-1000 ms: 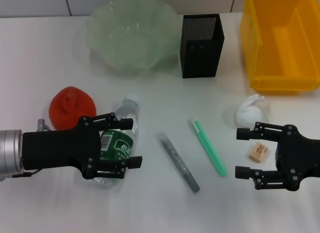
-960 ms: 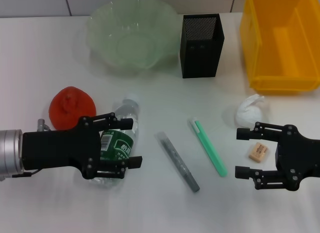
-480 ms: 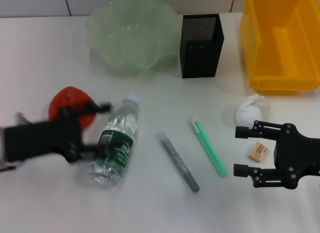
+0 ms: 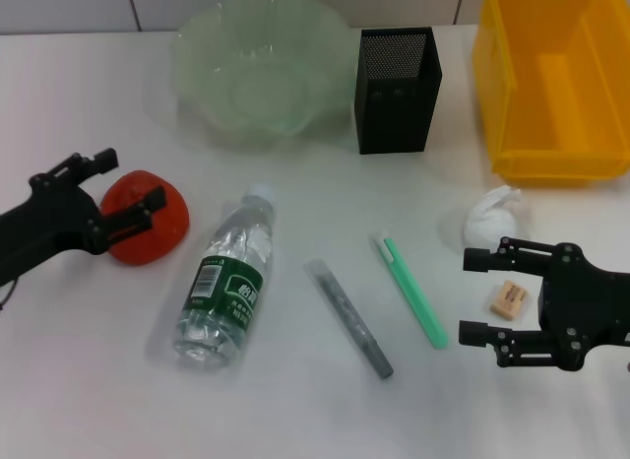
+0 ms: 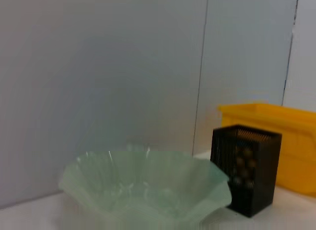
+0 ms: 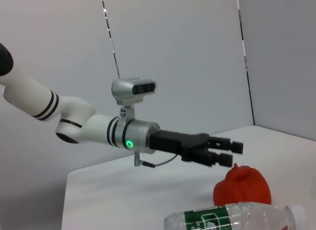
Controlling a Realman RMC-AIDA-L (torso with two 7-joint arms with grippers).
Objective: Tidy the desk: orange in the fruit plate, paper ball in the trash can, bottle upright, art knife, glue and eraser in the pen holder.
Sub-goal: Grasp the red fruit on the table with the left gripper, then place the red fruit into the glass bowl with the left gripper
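Orange (image 4: 148, 226) sits on the desk (image 4: 295, 410), partly under one of the left gripper's (image 4: 128, 188) spread fingers. Beside it the bottle (image 4: 224, 287) lies flat. Far right, the right gripper (image 4: 477, 296) hovers open by the eraser (image 4: 508, 297).

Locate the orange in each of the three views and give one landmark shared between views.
Head view: the orange lies on the desk at left, beside the lying bottle, partly under one of the open fingers of the left gripper.
Left wrist view: not in it.
Right wrist view: the orange sits just behind the bottle, below the left gripper.
Shared landmark: the bottle's green label.
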